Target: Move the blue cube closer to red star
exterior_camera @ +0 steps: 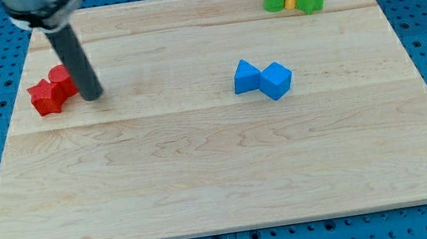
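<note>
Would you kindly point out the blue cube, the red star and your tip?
blue cube (277,80), camera view, front face.
red star (45,97), camera view, top face.
my tip (94,95), camera view, rod's lower end.
</note>
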